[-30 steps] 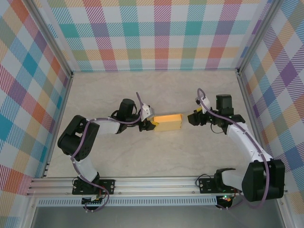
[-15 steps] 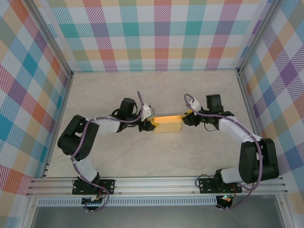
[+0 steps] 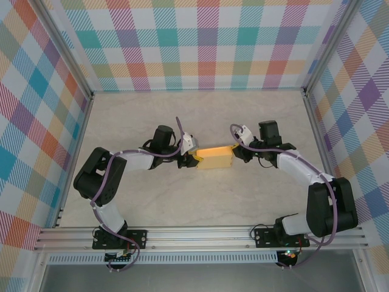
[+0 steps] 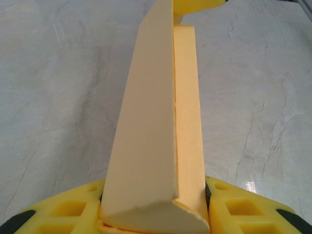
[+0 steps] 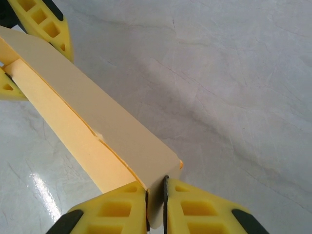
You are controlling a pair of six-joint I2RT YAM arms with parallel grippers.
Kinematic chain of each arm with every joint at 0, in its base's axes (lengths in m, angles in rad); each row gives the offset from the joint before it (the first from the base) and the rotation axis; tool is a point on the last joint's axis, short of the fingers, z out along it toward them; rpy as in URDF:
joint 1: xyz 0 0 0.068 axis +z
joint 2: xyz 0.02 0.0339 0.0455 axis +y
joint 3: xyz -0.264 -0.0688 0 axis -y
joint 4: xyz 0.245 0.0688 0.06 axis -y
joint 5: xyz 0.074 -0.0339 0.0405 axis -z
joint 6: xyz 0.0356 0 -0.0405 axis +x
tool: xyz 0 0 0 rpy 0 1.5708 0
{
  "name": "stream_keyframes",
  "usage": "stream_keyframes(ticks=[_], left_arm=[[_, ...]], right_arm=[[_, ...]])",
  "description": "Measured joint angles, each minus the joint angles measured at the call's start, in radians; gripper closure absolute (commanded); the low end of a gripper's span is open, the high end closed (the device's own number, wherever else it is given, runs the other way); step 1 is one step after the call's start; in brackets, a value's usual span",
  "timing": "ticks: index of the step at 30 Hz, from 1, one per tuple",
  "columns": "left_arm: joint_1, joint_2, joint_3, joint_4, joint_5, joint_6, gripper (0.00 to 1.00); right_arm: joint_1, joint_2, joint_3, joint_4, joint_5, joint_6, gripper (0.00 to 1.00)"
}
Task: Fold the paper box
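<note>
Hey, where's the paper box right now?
In the top view the paper box is near the middle of the table, with the left gripper gripping its left end and the right gripper pinching its right end.

We see the paper box (image 4: 151, 122) as thin, smooth, matt card, its cut end at 6 o'clock in the left wrist view slightly rough. The fingers (image 5: 204, 209) look like matt moulded plastic. The table (image 3: 182, 115) is glossy, marble-patterned and smooth; the rail (image 3: 194, 237) at 6 o'clock is bare silvery metal
</note>
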Motion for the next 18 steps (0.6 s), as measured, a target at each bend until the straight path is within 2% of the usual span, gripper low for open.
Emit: stream_keyframes(ticks=[6, 18], left_arm=[[-0.01, -0.001, 0.002, -0.001, -0.011, 0.008, 0.64], [-0.025, -0.001, 0.018, -0.027, -0.039, 0.03, 0.65]], right_arm=[[0.018, -0.03, 0.001, -0.02, 0.07, 0.022, 0.9], [0.022, 0.0, 0.08, -0.115, 0.103, 0.1, 0.99]])
